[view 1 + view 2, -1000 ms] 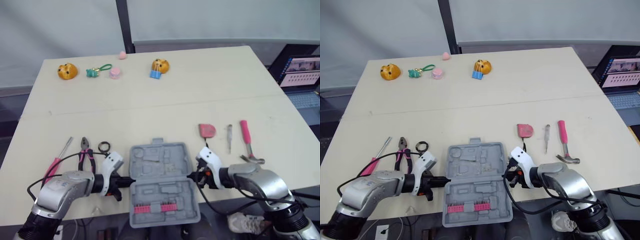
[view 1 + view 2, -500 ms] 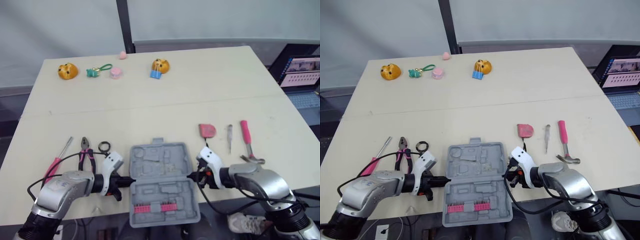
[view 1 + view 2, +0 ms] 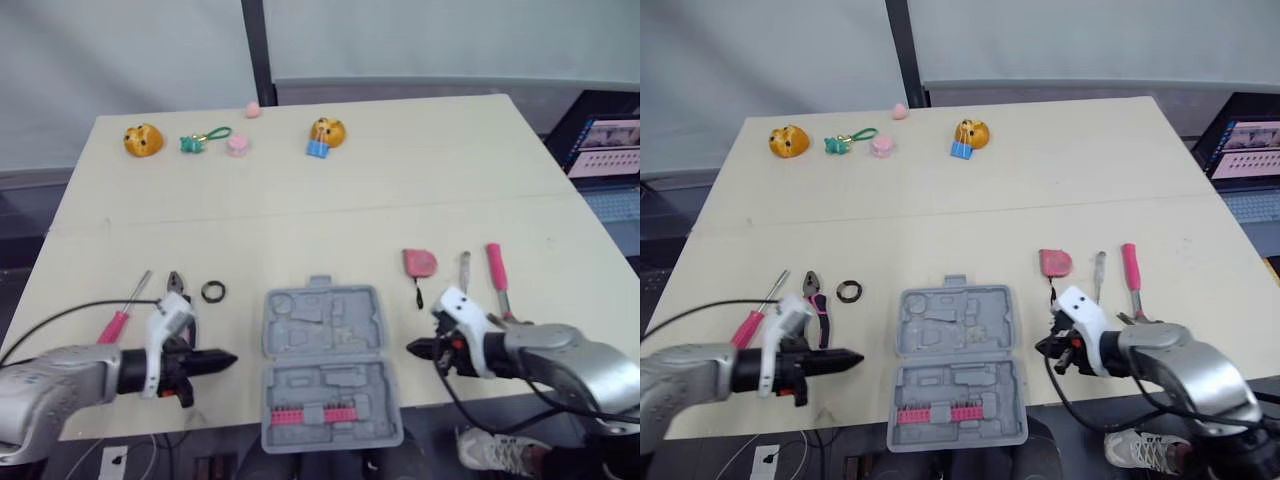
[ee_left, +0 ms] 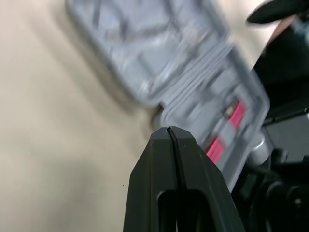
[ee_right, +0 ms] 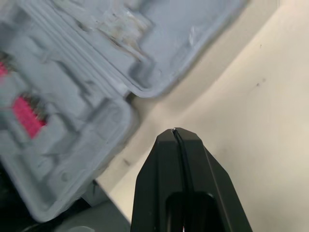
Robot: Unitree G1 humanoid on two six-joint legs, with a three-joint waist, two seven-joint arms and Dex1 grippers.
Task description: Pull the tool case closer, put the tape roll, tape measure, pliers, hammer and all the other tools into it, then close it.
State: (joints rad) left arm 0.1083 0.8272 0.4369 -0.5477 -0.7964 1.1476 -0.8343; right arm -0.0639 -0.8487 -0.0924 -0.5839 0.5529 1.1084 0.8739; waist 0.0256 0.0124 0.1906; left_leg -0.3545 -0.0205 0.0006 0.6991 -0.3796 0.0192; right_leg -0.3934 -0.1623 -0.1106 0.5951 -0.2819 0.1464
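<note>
The tool case (image 3: 325, 365) lies open at the near edge of the desk (image 3: 330, 210), just its front end overhanging that edge. A strip of pink bits is held in it, and its moulded recesses are otherwise empty. The left hand (image 3: 226, 358) and the right hand (image 3: 412, 349) are held low on either side of the case, near its flanks but apart from it. In both wrist views the fingers are pressed together with nothing between them.

The pulling step is judged done, and loading is judged about to start, since no tool has been placed yet. Just beyond the left hand are laid the pink-handled screwdriver (image 3: 125, 315), the pliers (image 3: 176, 285) and the tape roll (image 3: 212, 292). Beyond the right hand the tape measure (image 3: 419, 262), a slim screwdriver (image 3: 465, 268) and the pink-handled hammer (image 3: 495, 275) are laid side by side.

For the next move a hand would have to be opened, brought over its nearest tool and lowered around it. The flat tape roll is expected to be awkward to pinch.
</note>
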